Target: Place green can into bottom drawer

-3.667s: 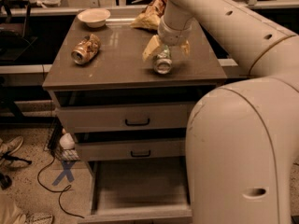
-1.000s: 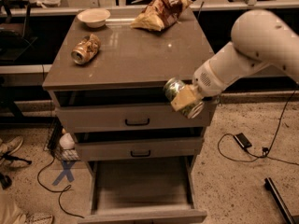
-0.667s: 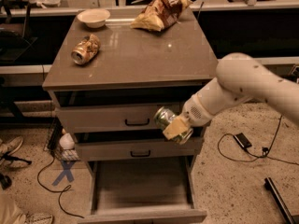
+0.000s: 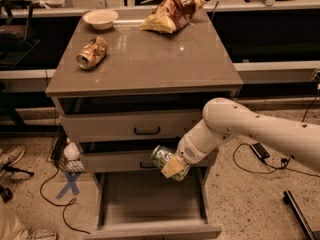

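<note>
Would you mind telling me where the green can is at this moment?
In the camera view the green can is held in the gripper, low and central, in front of the middle drawer and above the open bottom drawer.

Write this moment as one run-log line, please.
gripper: shut on small green-and-white drink can | position: before middle drawer front, above open grey-brown bottom drawer | can: not yet in drawer

No word, brand or number can be read anywhere. The small green-and-white drink can [image 4: 161, 156] shows no print that I can read; the two-finger gripper [image 4: 172, 165] clamps it above the open grey-brown bottom drawer [image 4: 150, 200]. The crumpled brown snack bag [image 4: 172, 11] and the tan can [image 4: 92, 52] give nothing legible. One sign only: a blue tape cross [image 4: 71, 184] on the floor.
</note>
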`<state>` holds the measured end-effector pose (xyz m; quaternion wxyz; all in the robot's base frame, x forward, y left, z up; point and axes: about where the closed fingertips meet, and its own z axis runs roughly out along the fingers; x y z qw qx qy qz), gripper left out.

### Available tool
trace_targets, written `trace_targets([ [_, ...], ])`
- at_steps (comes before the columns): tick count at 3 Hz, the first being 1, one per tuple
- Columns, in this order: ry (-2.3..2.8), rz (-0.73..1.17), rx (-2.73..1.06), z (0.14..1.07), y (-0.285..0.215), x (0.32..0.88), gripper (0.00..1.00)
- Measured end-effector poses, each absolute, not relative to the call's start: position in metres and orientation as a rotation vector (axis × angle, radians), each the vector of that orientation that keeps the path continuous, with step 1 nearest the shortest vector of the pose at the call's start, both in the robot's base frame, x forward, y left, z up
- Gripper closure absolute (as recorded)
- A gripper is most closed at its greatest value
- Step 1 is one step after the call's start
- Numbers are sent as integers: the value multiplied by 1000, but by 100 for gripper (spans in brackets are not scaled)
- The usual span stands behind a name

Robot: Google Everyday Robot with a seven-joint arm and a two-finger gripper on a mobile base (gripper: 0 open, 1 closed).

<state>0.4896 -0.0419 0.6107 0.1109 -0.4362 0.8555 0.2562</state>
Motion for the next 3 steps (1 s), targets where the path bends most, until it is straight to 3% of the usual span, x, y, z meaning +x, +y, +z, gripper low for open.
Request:
trace_targets([
  [1, 2510, 815, -1254, 590, -42, 486, 100],
  [3, 2474, 977, -1427, 438, 38, 451, 100],
])
